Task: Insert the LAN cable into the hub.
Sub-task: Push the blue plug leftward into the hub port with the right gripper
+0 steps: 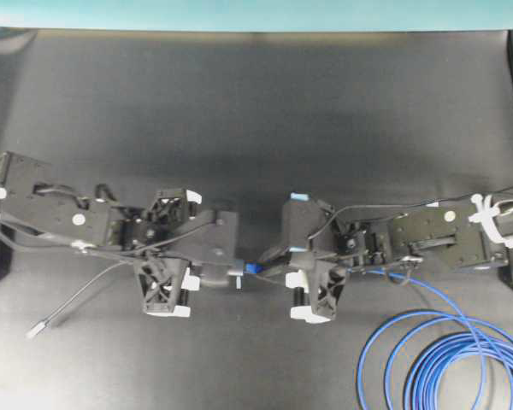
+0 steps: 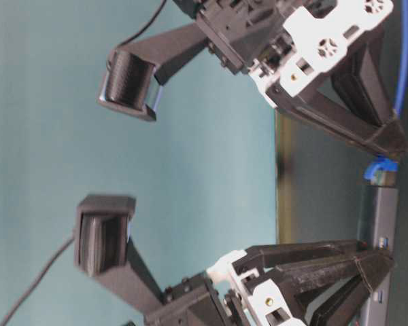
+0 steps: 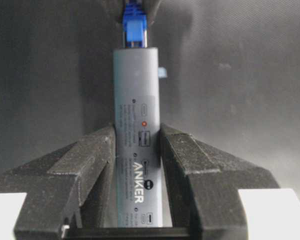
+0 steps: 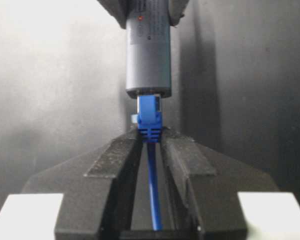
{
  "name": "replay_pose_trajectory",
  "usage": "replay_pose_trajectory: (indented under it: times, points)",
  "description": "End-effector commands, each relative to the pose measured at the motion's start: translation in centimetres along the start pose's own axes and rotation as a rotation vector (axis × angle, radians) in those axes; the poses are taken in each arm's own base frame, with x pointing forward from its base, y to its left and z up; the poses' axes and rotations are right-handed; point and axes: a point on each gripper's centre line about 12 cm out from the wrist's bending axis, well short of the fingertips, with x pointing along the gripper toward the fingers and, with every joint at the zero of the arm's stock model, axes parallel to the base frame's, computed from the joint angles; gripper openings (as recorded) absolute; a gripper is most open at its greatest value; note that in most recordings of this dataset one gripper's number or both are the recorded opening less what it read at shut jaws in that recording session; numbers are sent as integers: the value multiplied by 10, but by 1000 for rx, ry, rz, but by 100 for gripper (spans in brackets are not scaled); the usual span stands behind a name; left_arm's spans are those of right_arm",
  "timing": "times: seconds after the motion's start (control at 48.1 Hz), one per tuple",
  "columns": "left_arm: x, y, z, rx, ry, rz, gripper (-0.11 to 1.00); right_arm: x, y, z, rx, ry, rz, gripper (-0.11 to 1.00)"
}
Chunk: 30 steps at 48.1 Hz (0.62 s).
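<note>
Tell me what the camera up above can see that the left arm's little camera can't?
Only the overhead view shows the blue loops of the LAN cable, both arms, and the hub's thin grey lead with its silver plug lying on the table. Only the left wrist view shows the printed label on the hub and the left end effector squeezing its sides. Both show the blue plug meeting the hub's end.

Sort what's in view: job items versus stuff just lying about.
Job items:
hub, held in left gripper
LAN cable, plug at the hub's end, held in right gripper

Lying about:
blue cable loops
hub's grey lead
</note>
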Motion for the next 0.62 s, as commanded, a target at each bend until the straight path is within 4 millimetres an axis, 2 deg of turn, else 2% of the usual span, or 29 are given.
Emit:
replay_pose_trajectory:
  times: [0.0, 0.187, 0.25, 0.354, 0.437, 0.499, 0.603]
  points:
    - [-7, -2, 5, 9, -26, -2, 28, -5, 3, 0, 4, -2, 7, 12]
    - [-7, -1, 2, 8, -20, -1, 28, -11, 2, -9, 4, 18, 5, 15]
    - [-7, -1, 2, 8, -23, -1, 28, -12, 2, -11, 3, 20, 6, 30]
    - [-7, 0, 1, 9, -17, 0, 28, -13, 3, -12, -1, 25, 6, 62]
    - [-8, 0, -1, 7, -15, 1, 28, -15, 4, -13, -1, 28, 8, 81]
    - [-9, 0, -3, 6, -17, 1, 28, -17, 3, -14, -1, 28, 8, 86]
    - [-9, 1, -5, 5, -12, 2, 28, -22, 3, -17, 0, 25, 8, 82]
